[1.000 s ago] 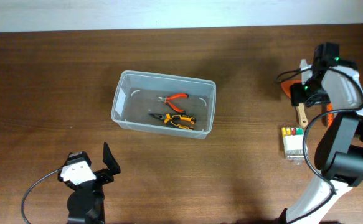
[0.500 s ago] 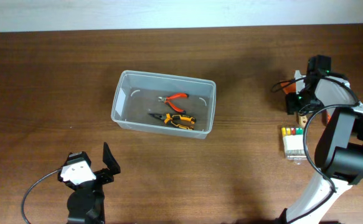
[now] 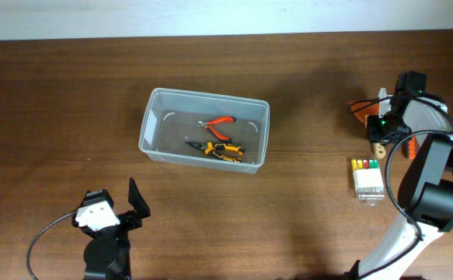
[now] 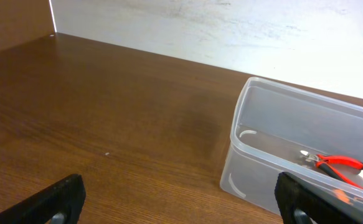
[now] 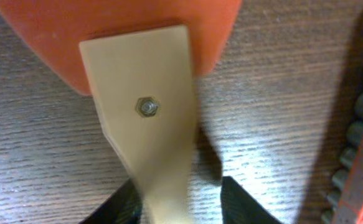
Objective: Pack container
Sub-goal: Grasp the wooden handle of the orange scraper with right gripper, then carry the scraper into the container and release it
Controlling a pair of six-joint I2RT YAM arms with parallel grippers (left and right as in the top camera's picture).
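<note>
The clear container (image 3: 150, 124) stands mid-table and holds red-handled cutters (image 3: 220, 121) and orange-and-black pliers (image 3: 222, 150). It also shows in the left wrist view (image 4: 243, 155), with the red cutters (image 4: 337, 163) inside. My left gripper (image 4: 181, 211) is open and empty, well above the table in front of the container's left end (image 3: 116, 214). My right gripper (image 3: 381, 128) is at the far right, down over a tool with a pale wooden handle (image 5: 150, 118) and an orange head (image 5: 106, 31). Its fingers (image 5: 181, 205) straddle the handle, with a gap on one side.
A small white box of coloured pieces (image 3: 366, 175) lies in front of the right gripper. An orange-and-black ridged tool (image 5: 362, 124) lies just right of the wooden handle. A pale wall (image 4: 231, 25) runs behind the table's far edge.
My right gripper has come forward and down onto the wooden-handled tool, shifting a little left and then back right. The left arm and the container have not moved.
</note>
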